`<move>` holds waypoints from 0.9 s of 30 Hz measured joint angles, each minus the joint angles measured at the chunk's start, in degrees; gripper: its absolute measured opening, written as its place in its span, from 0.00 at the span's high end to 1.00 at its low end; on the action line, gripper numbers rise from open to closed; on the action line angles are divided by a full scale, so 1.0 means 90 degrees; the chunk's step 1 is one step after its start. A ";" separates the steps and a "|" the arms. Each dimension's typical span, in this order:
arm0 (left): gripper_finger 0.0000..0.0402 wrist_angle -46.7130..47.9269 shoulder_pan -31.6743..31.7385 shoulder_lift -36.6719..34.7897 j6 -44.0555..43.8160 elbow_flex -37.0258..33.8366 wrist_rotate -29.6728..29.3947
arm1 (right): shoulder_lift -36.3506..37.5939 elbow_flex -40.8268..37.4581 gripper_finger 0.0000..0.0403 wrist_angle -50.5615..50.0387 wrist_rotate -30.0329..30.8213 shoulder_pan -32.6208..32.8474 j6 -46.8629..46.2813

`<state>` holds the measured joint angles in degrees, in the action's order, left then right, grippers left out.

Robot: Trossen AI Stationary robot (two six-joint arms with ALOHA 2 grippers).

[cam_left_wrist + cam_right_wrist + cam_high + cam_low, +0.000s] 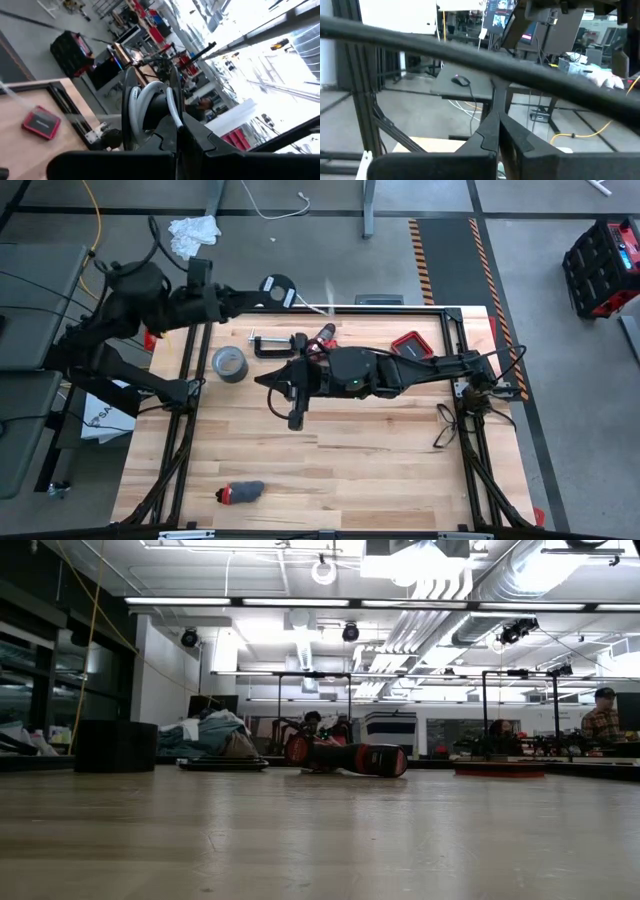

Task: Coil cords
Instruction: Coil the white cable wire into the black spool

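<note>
Table (330,470) front holds only a small dark bundle (243,493). Mid-table we see the right gripper (296,418) with fingers closed on nothing, beside the grey tape roll (229,364) and a black clamp (277,343). Farther back, the left gripper (268,293) is raised past the table's far edge, clamped on the cord's (146,102) black disc (278,289); white loops show beyond its fingertips (200,145).

Black disc with white cable, up off the table

The cords (279,288) hang past the table's far edge, toward its left corner: a small round black disc, pale at the centre, white cable looped around it (150,107), pinched in the left gripper's closed fingers.
</note>
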<state>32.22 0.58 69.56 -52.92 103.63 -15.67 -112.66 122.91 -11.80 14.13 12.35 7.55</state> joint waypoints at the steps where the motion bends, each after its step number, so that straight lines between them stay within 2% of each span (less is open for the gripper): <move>1: 1.00 0.0002 0.0049 -0.0023 0.0062 0.0000 0.0022 | 0.0027 0.0000 1.00 -0.0008 0.0000 0.0009 0.0038; 7: 1.00 -0.0082 0.0235 -0.0334 0.0505 0.0000 0.0027 | 0.0290 0.0000 1.00 -0.0474 0.0133 0.0041 0.0228; 14: 1.00 -0.0297 0.0274 -0.0660 0.0798 0.0000 0.0083 | 0.0614 0.0003 1.00 -0.0548 0.1027 0.0016 0.0388; 16: 1.00 -0.0334 0.0274 -0.0733 0.0796 0.0000 0.0175 | 0.0621 0.0007 0.97 -0.0623 0.1097 -0.0061 0.0382; 19: 1.00 -0.0370 0.0263 -0.0819 0.0794 0.0000 0.0202 | 0.0611 0.0002 0.89 -0.0900 0.1090 -0.0243 0.0132; 22: 1.00 -0.0412 0.0262 -0.0857 0.0793 0.0000 0.0241 | 0.0614 0.0002 0.76 -0.1084 0.1182 -0.0481 -0.0154; 27: 1.00 -0.0430 0.0259 -0.0903 0.0898 0.0000 0.0297 | 0.0647 0.0001 0.55 -0.1113 0.2080 -0.0716 -0.0258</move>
<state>28.36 2.92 61.43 -44.84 103.63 -12.99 -106.83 122.92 -21.82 32.85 5.91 5.23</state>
